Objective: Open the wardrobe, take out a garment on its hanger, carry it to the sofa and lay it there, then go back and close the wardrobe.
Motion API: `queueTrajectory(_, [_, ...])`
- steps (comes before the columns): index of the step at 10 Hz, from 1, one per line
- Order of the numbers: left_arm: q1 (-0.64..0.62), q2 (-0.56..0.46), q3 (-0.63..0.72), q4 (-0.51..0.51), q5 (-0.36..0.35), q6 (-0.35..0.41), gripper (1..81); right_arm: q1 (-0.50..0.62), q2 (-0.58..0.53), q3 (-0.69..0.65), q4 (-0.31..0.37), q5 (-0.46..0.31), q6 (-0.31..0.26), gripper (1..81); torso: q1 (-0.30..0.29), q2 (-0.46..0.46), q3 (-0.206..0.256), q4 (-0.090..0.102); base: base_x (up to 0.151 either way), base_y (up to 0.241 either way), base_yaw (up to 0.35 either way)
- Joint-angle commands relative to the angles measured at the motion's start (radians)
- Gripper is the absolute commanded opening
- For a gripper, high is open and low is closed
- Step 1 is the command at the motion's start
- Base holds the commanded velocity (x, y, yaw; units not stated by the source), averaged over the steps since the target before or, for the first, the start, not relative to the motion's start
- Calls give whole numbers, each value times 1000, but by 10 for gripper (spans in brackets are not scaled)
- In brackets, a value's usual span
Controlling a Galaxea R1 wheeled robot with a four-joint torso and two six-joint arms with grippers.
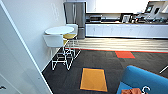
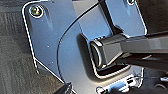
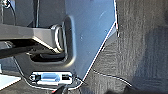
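Note:
The blue sofa [image 1: 146, 79] stands at the lower right of the head view. On its seat lies the orange garment [image 1: 132, 91], with the white hook of its hanger [image 1: 146, 89] beside it. A tall white panel [image 1: 15, 62] that looks like part of the wardrobe runs along the left edge, close to the camera. Both wrist views look down on dark grey carpet [image 2: 15, 62] [image 3: 140, 50] past the robot's own plate and bar. I cannot make out the state of either gripper.
A round white table [image 1: 59, 30] with white chairs [image 1: 53, 41] stands by the left wall. Behind it are a steel fridge [image 1: 75, 15] and a long white kitchen counter [image 1: 125, 30]. The dark carpet has an orange tile [image 1: 93, 79] and a red one [image 1: 124, 54].

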Motion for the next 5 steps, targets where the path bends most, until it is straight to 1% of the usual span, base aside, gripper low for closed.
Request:
queueTrajectory(1, [-25, 5, -2, 1, 39, 3, 811, 16, -11, -6, 14, -64, 2, 811, 0, 0, 0, 0, 0, 0, 306])
queueTrajectory(3, [-23, 10, -2, 5, 39, 3, 811, 15, -27, -12, 15, -62, 2, 811, 1, 0, 0, 0, 0, 0, 306])
queueTrajectory(5, [-25, 2, -2, 1, 37, 3, 811, 16, -47, 26, 15, -56, 2, 811, 1, 0, 0, 0, 0, 0, 306])
